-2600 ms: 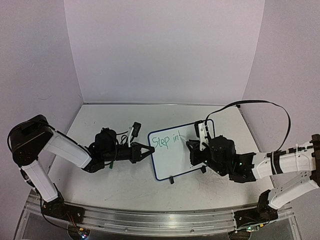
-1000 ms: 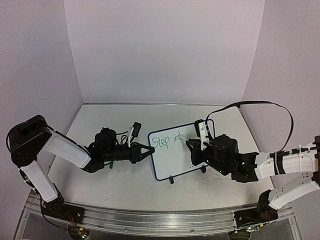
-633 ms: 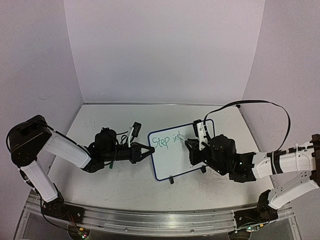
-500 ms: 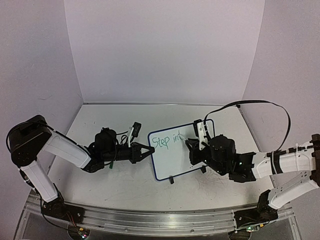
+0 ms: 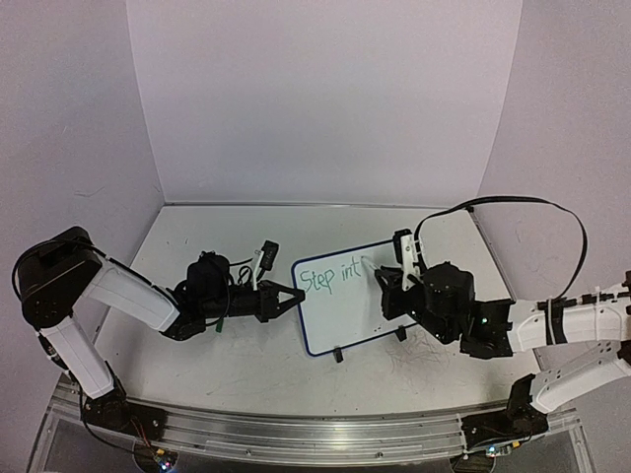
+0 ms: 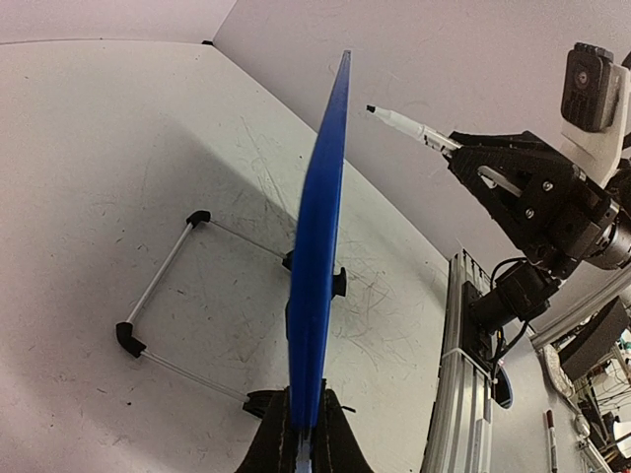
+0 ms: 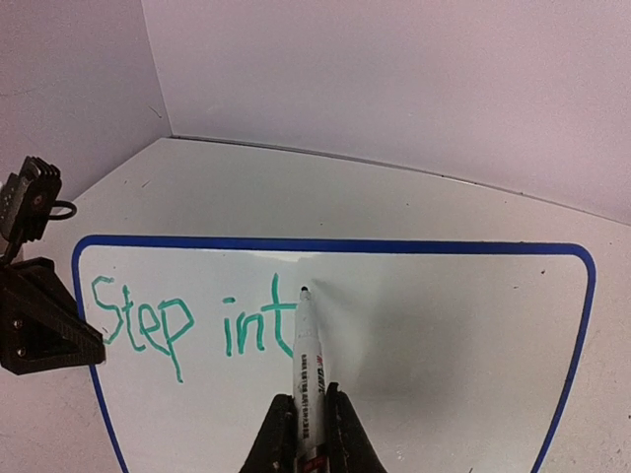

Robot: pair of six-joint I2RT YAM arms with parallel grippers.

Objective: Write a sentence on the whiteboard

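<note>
Top: the board (image 5: 345,315) stands on the counter (image 5: 197,365) between the 2 arms. The left tool (image 5: 288,299) is clamped shut on its left edge.

Left wrist: the board shows edge-on, upright, blue.

Right wrist: the right tool (image 7: 308,422) grips a marker (image 7: 307,355), its tip just off the board, right of the green writing (image 7: 187,320) "Step int".

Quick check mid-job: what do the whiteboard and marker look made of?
The whiteboard: smooth white face taking ink cleanly, probably a coated panel; its blue rim looks plastic. The marker: smooth white printed barrel, likely plastic.
</note>
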